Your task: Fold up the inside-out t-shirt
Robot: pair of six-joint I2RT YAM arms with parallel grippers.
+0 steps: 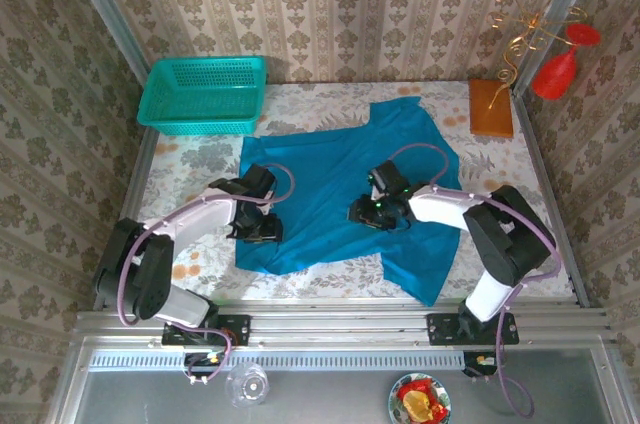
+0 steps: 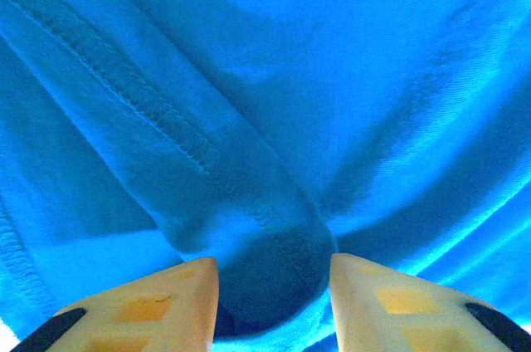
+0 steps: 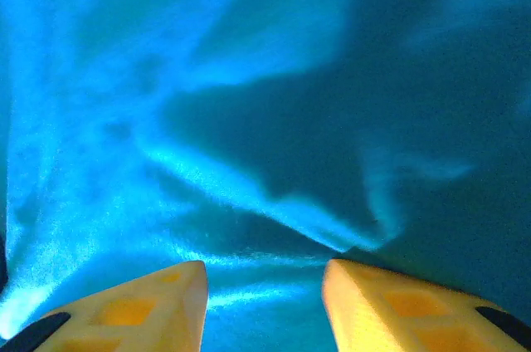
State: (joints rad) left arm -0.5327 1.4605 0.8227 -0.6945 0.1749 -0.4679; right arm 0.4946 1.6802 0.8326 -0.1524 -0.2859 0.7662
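The inside-out t-shirt (image 1: 330, 169) lies spread and rumpled across the middle of the table, teal-blue, with one part reaching the front edge at the right. My left gripper (image 1: 262, 229) rests on its left front edge. In the left wrist view its fingers (image 2: 187, 294) stand apart, and a stitched fold of the t-shirt (image 2: 274, 269) bulges into the gap between them. My right gripper (image 1: 362, 214) sits on the shirt's middle. There the jaws are open over a low ridge of cloth (image 3: 274, 211), with nothing pinched.
A turquoise mesh basket (image 1: 205, 94) stands at the back left. A brown wooden block (image 1: 490, 107) and a red ornament (image 1: 555, 74) are at the back right. The flowered tablecloth (image 1: 195, 159) shows left of the shirt.
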